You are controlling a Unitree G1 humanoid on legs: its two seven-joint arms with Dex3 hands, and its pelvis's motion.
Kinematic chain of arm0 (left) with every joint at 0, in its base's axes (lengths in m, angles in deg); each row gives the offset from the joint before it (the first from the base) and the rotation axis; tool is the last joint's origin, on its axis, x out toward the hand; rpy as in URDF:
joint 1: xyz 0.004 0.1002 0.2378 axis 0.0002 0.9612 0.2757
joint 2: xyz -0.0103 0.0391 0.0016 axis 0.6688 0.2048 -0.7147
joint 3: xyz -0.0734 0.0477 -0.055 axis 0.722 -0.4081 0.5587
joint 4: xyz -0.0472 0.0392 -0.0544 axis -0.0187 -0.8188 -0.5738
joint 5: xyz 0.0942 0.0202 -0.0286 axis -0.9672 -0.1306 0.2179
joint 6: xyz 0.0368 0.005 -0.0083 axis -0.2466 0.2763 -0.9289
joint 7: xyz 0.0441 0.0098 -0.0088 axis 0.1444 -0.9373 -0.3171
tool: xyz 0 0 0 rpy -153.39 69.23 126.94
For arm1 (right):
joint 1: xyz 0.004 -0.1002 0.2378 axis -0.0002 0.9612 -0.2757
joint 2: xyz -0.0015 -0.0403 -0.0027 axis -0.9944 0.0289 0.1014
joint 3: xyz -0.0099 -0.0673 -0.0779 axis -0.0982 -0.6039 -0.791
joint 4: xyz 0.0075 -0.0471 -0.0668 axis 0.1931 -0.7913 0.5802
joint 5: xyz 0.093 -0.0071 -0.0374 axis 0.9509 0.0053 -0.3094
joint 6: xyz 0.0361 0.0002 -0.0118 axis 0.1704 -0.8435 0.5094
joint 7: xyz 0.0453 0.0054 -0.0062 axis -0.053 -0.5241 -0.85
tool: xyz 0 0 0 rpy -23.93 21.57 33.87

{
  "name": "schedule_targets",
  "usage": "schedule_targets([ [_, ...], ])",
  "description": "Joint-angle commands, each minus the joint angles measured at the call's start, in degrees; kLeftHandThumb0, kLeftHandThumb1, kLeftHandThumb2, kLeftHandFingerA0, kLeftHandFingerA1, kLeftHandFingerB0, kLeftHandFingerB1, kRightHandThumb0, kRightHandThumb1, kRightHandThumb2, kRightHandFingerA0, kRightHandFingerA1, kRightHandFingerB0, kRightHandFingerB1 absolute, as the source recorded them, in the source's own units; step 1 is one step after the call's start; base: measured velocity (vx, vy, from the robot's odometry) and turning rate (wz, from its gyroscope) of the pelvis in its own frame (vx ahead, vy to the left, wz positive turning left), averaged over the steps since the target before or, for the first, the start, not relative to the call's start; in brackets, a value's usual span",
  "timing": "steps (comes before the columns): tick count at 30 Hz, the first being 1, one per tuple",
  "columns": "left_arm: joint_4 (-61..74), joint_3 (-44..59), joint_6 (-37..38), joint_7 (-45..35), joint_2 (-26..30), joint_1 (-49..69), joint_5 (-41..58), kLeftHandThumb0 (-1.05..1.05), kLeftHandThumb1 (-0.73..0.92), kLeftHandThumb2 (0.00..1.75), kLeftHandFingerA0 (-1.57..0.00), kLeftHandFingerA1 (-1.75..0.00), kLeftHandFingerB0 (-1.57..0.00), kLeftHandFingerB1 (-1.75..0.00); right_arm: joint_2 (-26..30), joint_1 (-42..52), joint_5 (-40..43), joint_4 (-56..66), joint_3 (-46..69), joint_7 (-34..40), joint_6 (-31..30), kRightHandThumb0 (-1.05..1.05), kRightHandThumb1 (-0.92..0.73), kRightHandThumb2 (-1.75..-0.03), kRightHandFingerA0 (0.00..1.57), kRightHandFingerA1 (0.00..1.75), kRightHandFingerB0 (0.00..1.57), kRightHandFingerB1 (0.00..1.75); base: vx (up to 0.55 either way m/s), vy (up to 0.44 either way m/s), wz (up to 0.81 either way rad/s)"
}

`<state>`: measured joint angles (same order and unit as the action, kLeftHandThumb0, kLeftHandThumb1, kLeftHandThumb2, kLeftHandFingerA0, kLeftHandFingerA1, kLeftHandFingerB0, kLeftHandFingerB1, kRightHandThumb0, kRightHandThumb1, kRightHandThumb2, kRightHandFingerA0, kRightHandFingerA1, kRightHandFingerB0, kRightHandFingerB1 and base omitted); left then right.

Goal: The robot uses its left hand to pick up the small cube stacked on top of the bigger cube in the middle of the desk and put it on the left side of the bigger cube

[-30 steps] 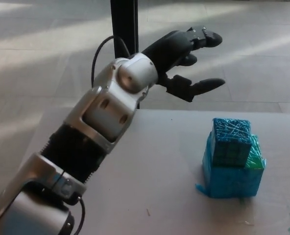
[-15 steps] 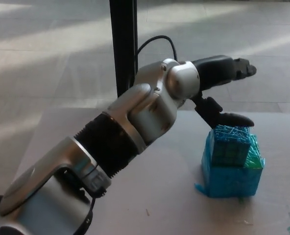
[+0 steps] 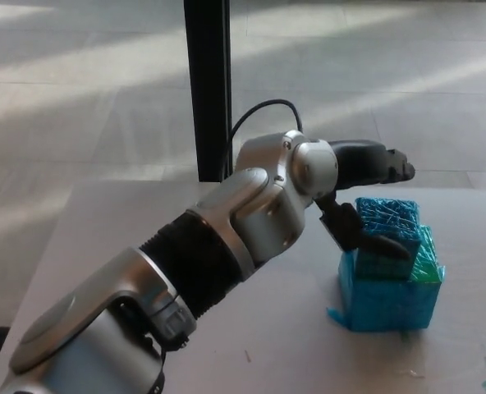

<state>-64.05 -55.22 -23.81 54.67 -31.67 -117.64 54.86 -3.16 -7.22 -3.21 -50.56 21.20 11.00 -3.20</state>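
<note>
Desk (image 3: 103, 222): pale top, bare at 9 o'clock of the cubes.
Bigger cube (image 3: 388, 302): blue, at 3 to 4 o'clock on the desk, near its middle.
Small cube (image 3: 386, 238): stacked on the bigger cube, toward its front left.
Left hand (image 3: 364, 201): fingers apart, straddling the small cube; thumb (image 3: 366, 238) across its near face, upper fingers (image 3: 374, 162) over its far top edge; firm clamp not discernible.
Post (image 3: 207, 86): black, upright at 12 o'clock beyond the desk.
</note>
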Motion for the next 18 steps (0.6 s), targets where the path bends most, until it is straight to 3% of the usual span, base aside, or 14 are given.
schedule_targets([
  [1,-2.8,-1.9,-0.1,0.5,-1.1,0.4,-4.7,-1.05,0.57,0.60,0.00,0.00,0.00,0.00,0.4,0.2,-0.3,0.6,-0.1,0.8,0.9,-1.05,-0.75,-0.61,0.01,1.18,0.00,0.90,0.00,0.000,0.00],
  [2,-3.9,-2.1,0.3,1.0,-1.6,0.3,-5.1,-1.05,0.57,0.59,0.00,0.00,0.00,0.00,0.3,0.4,-0.2,0.8,-0.1,0.6,1.2,-1.05,-0.75,-0.61,0.00,1.21,0.00,0.89,0.00,0.000,0.00],
  [3,-5.0,-2.1,0.6,1.7,-2.0,0.3,-5.4,-1.05,0.56,0.58,0.00,0.00,0.00,0.00,0.2,0.5,-0.2,1.0,-0.1,0.8,1.2,-1.04,-0.58,-1.16,0.33,0.97,0.00,0.76,0.00,0.000,0.00],
  [4,-5.4,-2.2,0.7,2.2,-2.3,0.7,-5.7,-0.92,0.50,0.98,0.00,-0.17,0.00,0.00,0.0,0.8,-0.3,1.3,-0.2,0.9,1.2,-1.05,-0.75,-0.61,0.05,1.18,0.00,0.89,0.00,0.000,0.00],
  [9,-9.5,0.5,2.4,7.8,-6.1,1.6,-5.8,-0.87,0.47,0.94,0.00,-0.14,0.00,0.00,-0.5,1.9,-0.4,4.4,-0.6,1.2,0.6,-1.05,-0.74,-0.61,0.09,1.23,0.00,0.92,0.00,0.000,0.00],
  [10,-10.0,0.6,3.2,9.0,-6.8,1.7,-6.3,-0.89,0.49,0.95,0.00,-0.13,0.00,0.00,-0.6,1.9,-0.5,4.6,-0.9,1.1,1.0,-1.05,-0.58,-1.14,0.29,0.94,0.01,0.76,0.00,0.000,0.00],
  [11,-10.7,1.1,3.9,10.4,-7.6,1.9,-6.5,-0.85,0.45,0.94,0.00,-0.15,0.00,-0.03,-0.6,2.0,-0.6,5.2,-1.0,1.1,1.0,-1.05,-0.57,-1.15,0.33,0.96,0.00,0.77,0.00,0.000,0.00],
  [12,-11.6,1.7,4.5,12.4,-8.9,2.1,-6.7,-0.99,0.39,0.82,0.00,-0.11,-0.02,-0.09,-0.8,2.0,-0.5,4.9,-0.9,1.2,1.6,-1.05,-0.73,-0.62,0.15,1.26,0.00,0.96,0.00,0.000,0.00],
  [14,-12.4,2.1,5.7,13.9,-9.6,2.4,-7.0,-1.03,0.35,0.79,0.00,-0.18,-0.04,-0.16,-0.9,1.9,-0.6,4.8,-0.9,1.6,1.5,-1.05,-0.73,-0.62,0.18,1.28,0.00,0.97,0.00,0.000,0.00],
  [15,-12.8,1.8,6.0,14.5,-10.0,2.7,-7.6,-1.04,0.48,0.69,0.00,-0.32,0.00,-0.27,-1.1,1.9,-0.6,4.8,-0.9,1.6,1.4,-1.05,-0.72,-0.63,0.20,1.31,0.00,0.99,0.00,0.000,0.00],
  [16,-12.9,1.6,6.0,14.9,-10.3,2.9,-8.1,-1.03,0.37,0.79,-0.01,-0.35,-0.05,-0.21,-1.0,1.8,-0.9,4.7,-1.2,2.0,1.3,-1.05,-0.72,-0.65,0.25,1.22,0.00,1.05,0.00,0.000,0.00],
  [17,-13.2,1.5,6.2,15.6,-10.6,3.3,-8.4,-0.74,0.43,0.93,0.00,-0.41,-0.04,-0.22,-1.0,1.8,-0.9,4.9,-1.2,2.0,0.9,-1.05,-0.72,-0.64,0.25,1.20,0.00,1.03,0.00,0.000,0.00],
  [18,-13.4,1.8,6.6,16.4,-10.7,3.8,-8.4,-0.94,0.49,0.57,-0.04,-0.54,-0.04,-0.36,-1.0,1.7,-0.8,4.9,-1.1,2.0,0.8,-1.05,-0.72,-0.65,0.24,1.21,0.00,1.04,0.00,0.000,0.00],
])
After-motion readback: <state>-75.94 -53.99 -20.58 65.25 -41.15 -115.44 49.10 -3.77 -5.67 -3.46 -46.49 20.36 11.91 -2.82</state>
